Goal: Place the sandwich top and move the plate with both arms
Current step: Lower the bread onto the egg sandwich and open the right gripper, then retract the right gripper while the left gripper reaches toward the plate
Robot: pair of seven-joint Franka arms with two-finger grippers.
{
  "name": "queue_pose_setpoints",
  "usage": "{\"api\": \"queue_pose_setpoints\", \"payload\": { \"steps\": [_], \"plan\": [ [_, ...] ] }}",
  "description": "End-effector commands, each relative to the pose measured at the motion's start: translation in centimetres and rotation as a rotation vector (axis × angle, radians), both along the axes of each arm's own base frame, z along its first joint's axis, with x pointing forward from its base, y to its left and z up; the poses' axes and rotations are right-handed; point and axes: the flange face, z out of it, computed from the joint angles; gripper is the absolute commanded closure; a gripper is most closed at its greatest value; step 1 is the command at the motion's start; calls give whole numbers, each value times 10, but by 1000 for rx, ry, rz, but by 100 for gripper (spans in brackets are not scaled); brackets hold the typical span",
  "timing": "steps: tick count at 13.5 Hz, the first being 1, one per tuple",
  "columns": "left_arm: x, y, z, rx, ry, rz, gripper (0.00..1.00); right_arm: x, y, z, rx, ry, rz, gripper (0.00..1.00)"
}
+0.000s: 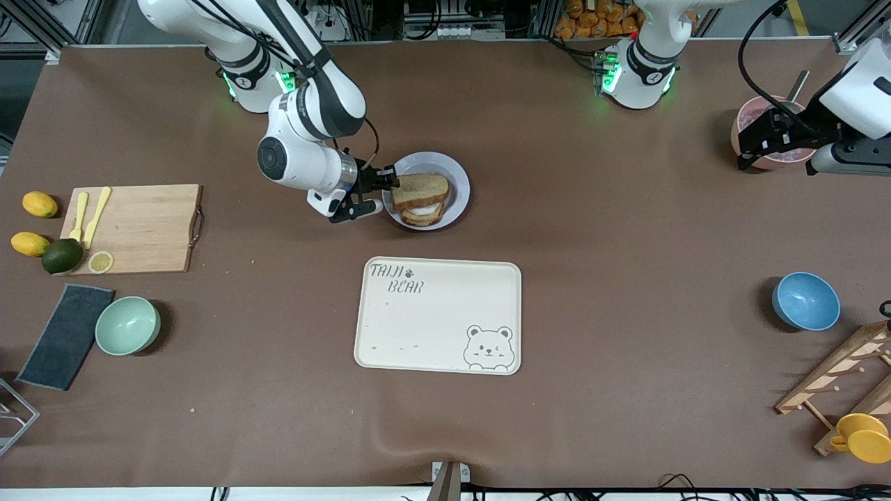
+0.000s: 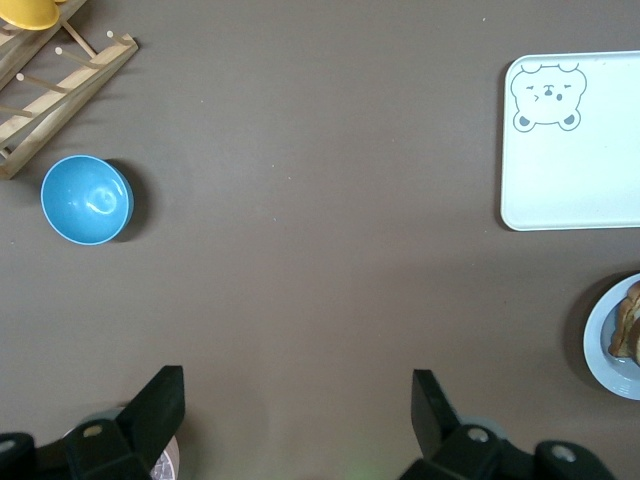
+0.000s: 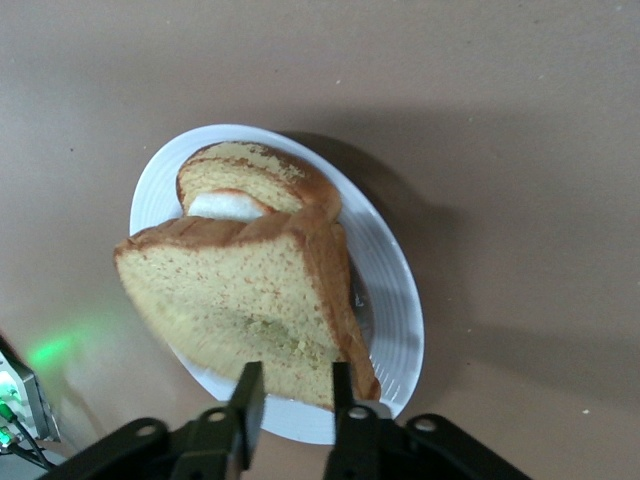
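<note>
1. The right pincer (image 1: 390,186) was opening at one crust edge of the top slice (image 1: 420,189), letting go of it where it rested on the egg-topped slice (image 1: 422,211) on the plate (image 1: 456,174).
2. The left pincer (image 2: 298,420) waited with its fingers spread wide and holding nothing, over the pink bowl (image 1: 750,136) at the left arm's end of the table (image 1: 626,229).
3. The slice looked light, soft and crumbly. A hard squeeze would probably dent or tear it, so the thin pinch at the crust, its firmest part, seemed the sensible hold.
4. Hanging from one edge, the bread would likely have sagged, but it already lay on the filling.
5. The plate looked stiff, smooth and probably slippery. Its raised rim was the likely place to grip, one pincer at each side, kept level so the stack would not slide.
6. The plate, directly under the right pincer, held the bottom slice with white egg.
7. The bear tray (image 1: 437,316), near the right pincer, carried only a few crumbs.
8. The blue bowl (image 2: 87,199), near the left pincer, and the green bowl (image 1: 127,325), well apart from both, looked empty.
9. The pink bowl's contents could not be made out.
</note>
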Motion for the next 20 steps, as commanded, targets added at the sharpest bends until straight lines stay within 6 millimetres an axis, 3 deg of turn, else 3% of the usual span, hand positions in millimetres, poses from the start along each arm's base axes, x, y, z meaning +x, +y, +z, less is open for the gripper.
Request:
{"api": "queue_pose_setpoints", "payload": {
  "steps": [1, 5, 7, 10, 12, 15, 19, 20],
  "plan": [
    [-5, -4, 2, 14, -3, 4, 0, 6, -2, 4, 17, -5, -31, 0],
    [-2, -16, -12, -23, 30, -16, 0, 49, -25, 33, 49, -56, -85, 0],
    [4, -23, -28, -80, 70, -23, 0, 81, -45, 55, 16, -135, -63, 0],
    [11, -43, -71, -168, 170, -82, 0, 126, -99, 84, -66, -193, -23, 0],
    [10, -55, -105, -215, 245, -109, 0, 162, -162, 118, -120, -178, -6, 0],
    [12, -88, -162, -298, 321, -139, 0, 195, -267, 163, -157, -184, 50, 0],
    [22, -108, -216, -509, 417, -242, 0, 201, -382, 168, -120, -321, 173, 0],
    [24, -113, -229, -541, 438, -259, 0, 207, -393, 187, -129, -366, 190, 0]
  ]
}}
